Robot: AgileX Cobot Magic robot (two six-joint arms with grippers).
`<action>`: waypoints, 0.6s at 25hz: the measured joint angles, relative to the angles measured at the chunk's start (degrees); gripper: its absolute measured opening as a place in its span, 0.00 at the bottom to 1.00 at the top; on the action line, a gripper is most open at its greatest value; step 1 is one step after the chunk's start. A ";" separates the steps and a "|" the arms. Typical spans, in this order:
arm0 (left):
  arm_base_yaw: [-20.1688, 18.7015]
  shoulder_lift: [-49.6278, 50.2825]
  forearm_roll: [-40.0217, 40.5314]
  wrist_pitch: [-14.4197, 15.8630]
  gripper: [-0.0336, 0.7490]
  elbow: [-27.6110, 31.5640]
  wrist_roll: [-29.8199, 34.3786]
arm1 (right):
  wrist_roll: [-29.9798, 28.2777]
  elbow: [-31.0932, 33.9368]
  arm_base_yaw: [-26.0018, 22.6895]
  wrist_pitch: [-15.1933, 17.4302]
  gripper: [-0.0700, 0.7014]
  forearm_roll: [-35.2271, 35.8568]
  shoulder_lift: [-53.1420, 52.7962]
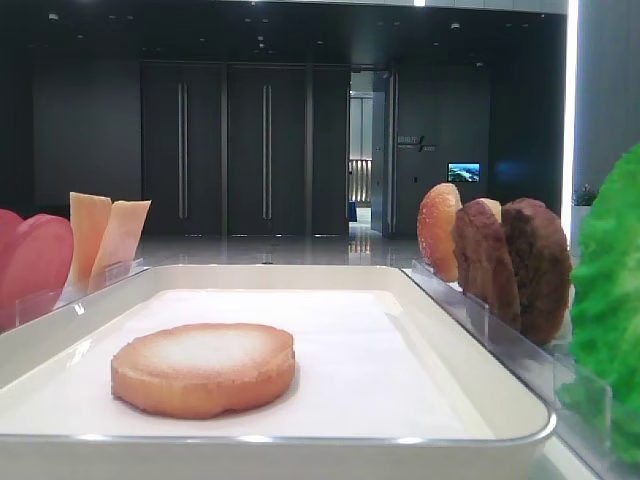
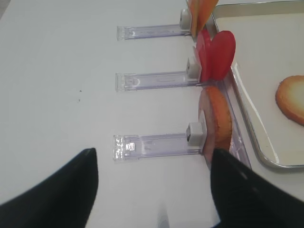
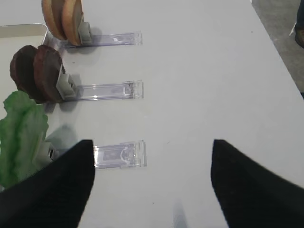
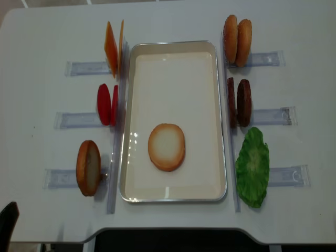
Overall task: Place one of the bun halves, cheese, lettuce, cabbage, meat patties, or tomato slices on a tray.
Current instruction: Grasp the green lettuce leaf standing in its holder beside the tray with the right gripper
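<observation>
A bun half [image 4: 166, 147] lies flat in the white tray [image 4: 220, 105]. Left of the tray stand cheese [image 4: 113, 47], tomato slices [image 4: 106, 104] and another bun half [image 4: 88, 167]. To its right stand two bun halves [image 4: 237, 39], meat patties [image 4: 239, 102] and the lettuce [image 4: 253, 167]. My left gripper [image 2: 153, 156] hovers open over bare table, near the upright bun half [image 2: 218, 118]. My right gripper [image 3: 153, 145] is open too, beside the lettuce [image 3: 21, 133], with nothing between its fingers.
Clear plastic holders [image 4: 86, 68] stick out sideways from each stack, one close under each gripper [image 2: 152, 145] [image 3: 118, 154]. The table's front edge [image 4: 168, 230] curves inward near the tray. Grey floor [image 3: 285, 42] shows past the table's right edge.
</observation>
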 joint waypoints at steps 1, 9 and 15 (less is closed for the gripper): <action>0.00 0.00 0.00 0.00 0.75 0.00 0.00 | 0.00 0.00 0.00 0.00 0.73 0.00 0.00; 0.00 0.00 -0.05 0.00 0.75 0.00 0.00 | 0.44 -0.61 0.00 -1.09 0.72 2.09 0.00; 0.00 0.00 -0.05 0.00 0.75 0.00 0.00 | 0.98 -1.25 0.00 0.86 0.67 3.28 6.83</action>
